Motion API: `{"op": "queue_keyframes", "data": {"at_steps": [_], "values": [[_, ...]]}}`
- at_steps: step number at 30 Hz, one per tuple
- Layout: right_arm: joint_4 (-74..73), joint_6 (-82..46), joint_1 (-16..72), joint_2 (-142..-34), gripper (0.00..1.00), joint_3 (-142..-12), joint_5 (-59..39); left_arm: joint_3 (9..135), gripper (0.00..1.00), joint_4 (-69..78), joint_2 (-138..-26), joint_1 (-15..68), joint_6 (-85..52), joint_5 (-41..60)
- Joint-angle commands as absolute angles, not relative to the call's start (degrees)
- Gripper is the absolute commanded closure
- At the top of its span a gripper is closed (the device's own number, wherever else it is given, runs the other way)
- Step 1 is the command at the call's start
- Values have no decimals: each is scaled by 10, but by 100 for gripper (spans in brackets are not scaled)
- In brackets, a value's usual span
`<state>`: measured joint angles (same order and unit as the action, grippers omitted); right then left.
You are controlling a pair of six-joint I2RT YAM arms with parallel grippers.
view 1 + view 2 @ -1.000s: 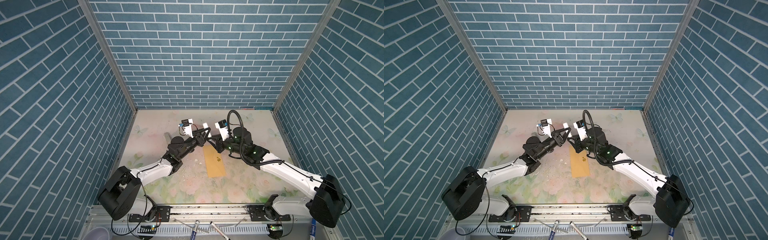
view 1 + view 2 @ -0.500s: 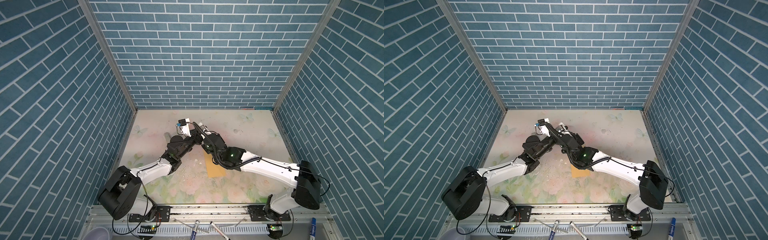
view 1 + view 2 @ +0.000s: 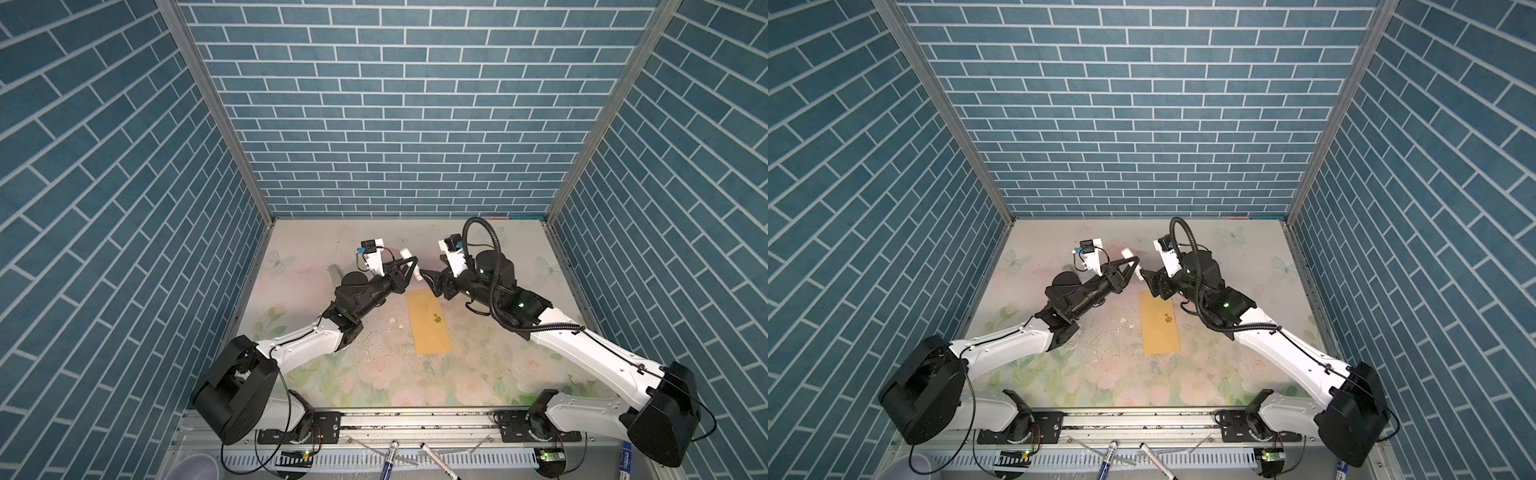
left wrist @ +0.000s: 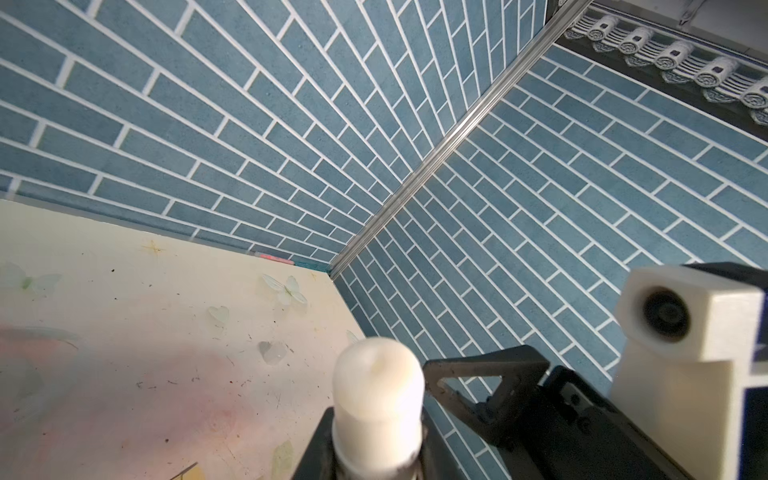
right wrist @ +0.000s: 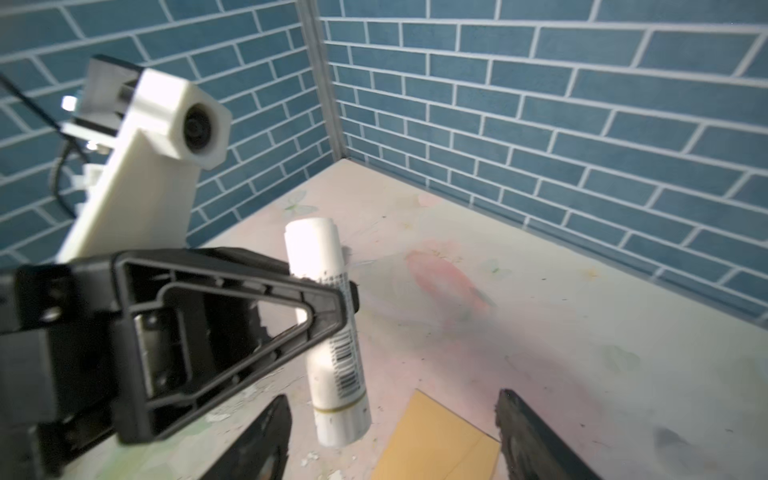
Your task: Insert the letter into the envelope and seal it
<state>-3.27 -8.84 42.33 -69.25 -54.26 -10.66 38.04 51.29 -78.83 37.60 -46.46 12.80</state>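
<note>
The mustard-yellow envelope (image 3: 428,328) (image 3: 1159,330) lies flat mid-table in both top views, with a small gold sticker (image 3: 437,318) on it. Its far corner shows in the right wrist view (image 5: 432,444). The letter is out of view. Just behind the envelope's far end, my left gripper (image 3: 410,267) (image 3: 1133,266) (image 4: 378,444) is shut on a white glue stick (image 5: 332,332) (image 4: 378,395), which it holds above the table. My right gripper (image 3: 429,282) (image 3: 1148,282) (image 5: 390,415) faces it from the right. It is open with nothing between its fingers, and the stick's lower end hangs just ahead of them.
A small grey cylinder (image 3: 333,273) stands on the table left of the left arm. Paper crumbs (image 3: 392,321) lie left of the envelope. Markers (image 3: 388,457) and a cup (image 3: 193,467) rest beyond the front rail. Brick-patterned walls close in three sides.
My right gripper has opened. The right arm, stretched far across to the left gripper half a second ago, has drawn back to the right. The left gripper still holds the glue stick.
</note>
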Motion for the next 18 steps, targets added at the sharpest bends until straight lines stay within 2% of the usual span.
{"op": "queue_keyframes", "data": {"at_steps": [1, 6, 14, 18], "values": [[-98, -165, 386, -695, 22, -507, -331, 387, 100, 533, -777, 373, -476, 151], [-217, -267, 336, -729, 23, -475, -462, 387, 100, 543, -776, 373, -489, 157], [-317, -335, 316, -776, 34, -455, -503, 390, 100, 550, -776, 372, -500, 163], [-356, -359, 315, -790, 44, -453, -513, 391, 100, 548, -776, 372, -502, 166]]}}
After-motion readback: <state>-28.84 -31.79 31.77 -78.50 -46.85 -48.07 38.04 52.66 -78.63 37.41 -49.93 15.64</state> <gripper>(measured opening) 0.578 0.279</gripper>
